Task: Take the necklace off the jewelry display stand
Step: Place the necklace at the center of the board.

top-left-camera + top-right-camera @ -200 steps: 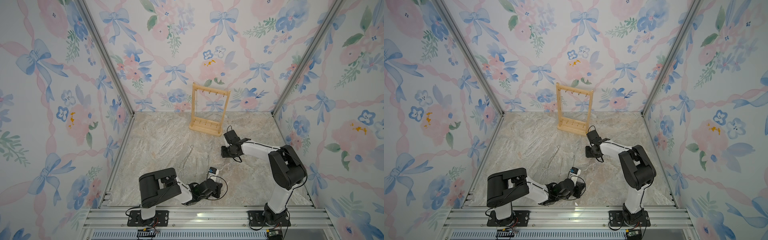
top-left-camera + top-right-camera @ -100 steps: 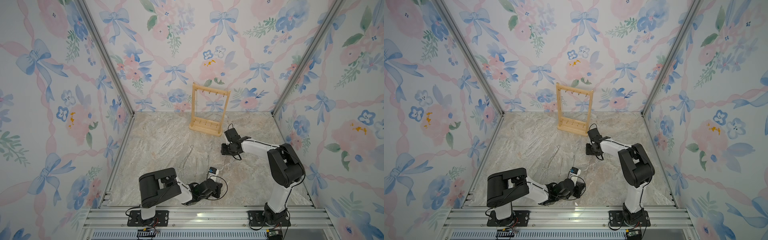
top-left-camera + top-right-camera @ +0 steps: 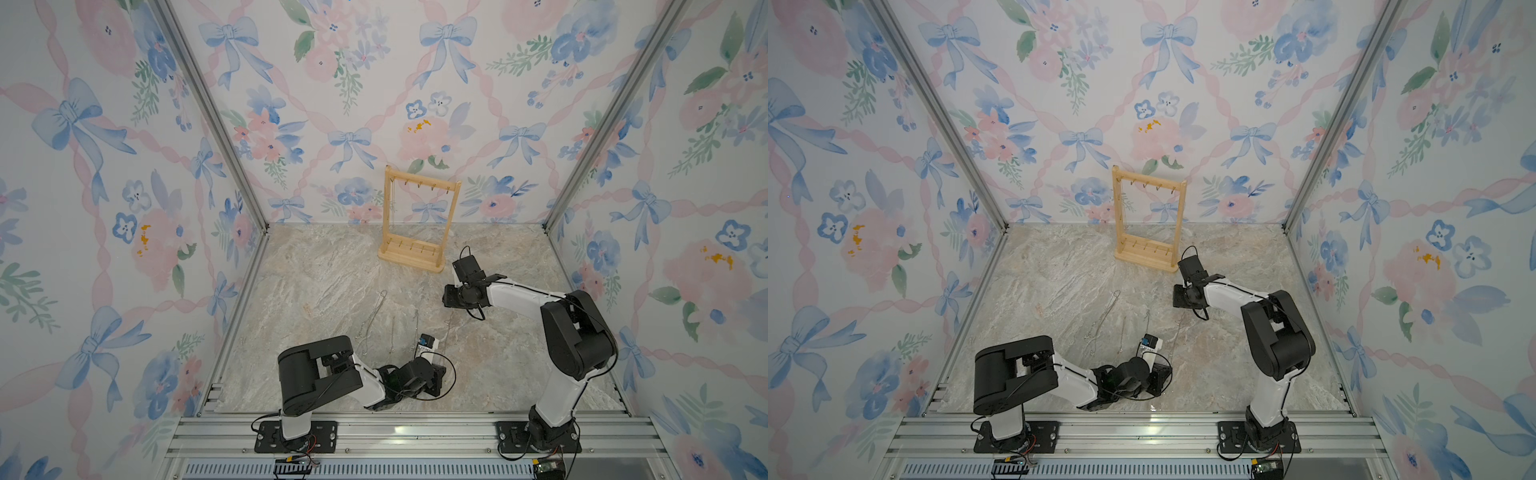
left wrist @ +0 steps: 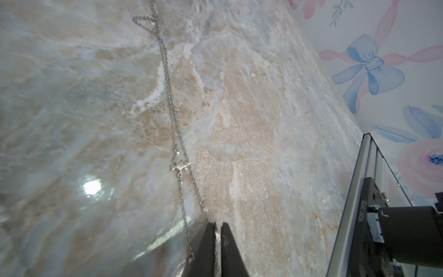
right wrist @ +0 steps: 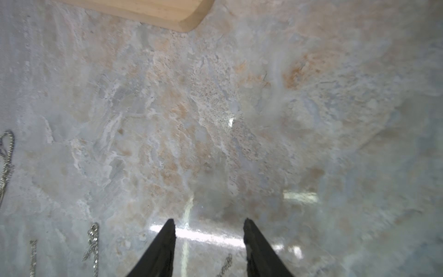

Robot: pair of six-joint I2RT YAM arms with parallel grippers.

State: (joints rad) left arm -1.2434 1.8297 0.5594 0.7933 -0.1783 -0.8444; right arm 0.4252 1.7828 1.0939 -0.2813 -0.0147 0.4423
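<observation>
On the jewelry display stand (image 3: 409, 259), upright at the back of the surface (image 3: 332, 270) and close to the rear wall (image 3: 374, 104): 1 necklace (image 3: 393, 203) hanging thin and straight from the top bar, just beside the post on the left side. Faint in a top view, too fine for any detail. Small gold hooks (image 3: 424, 188) along the bar, small pegs (image 3: 411, 248) in a row on the flat base.

Near the base's right front corner, apart from it: the right gripper (image 5: 209, 225), about half open, holding nothing, with bare surface between its 2 fingertips (image 5: 171, 227). In the right wrist view, a rounded wooden corner of the jewelry display stand (image 5: 155, 12) beyond the gripper.

Further forward, toward the middle of the surface: 4 loose chains (image 3: 374, 320) laid out side by side, roughly lengthwise from front to back, well apart from the stand.

At the near end of the rightmost chain (image 4: 172, 108): the left gripper (image 4: 217, 227), low over the surface, jaws almost together with only a slim slit between. 1 strand of that chain inside the slit, the other strand across the outside of a finger (image 4: 203, 251). Cannot tell whether pinched or lying loose. Partway along the chain, a small pale charm (image 4: 179, 166), flat on the surface.
</observation>
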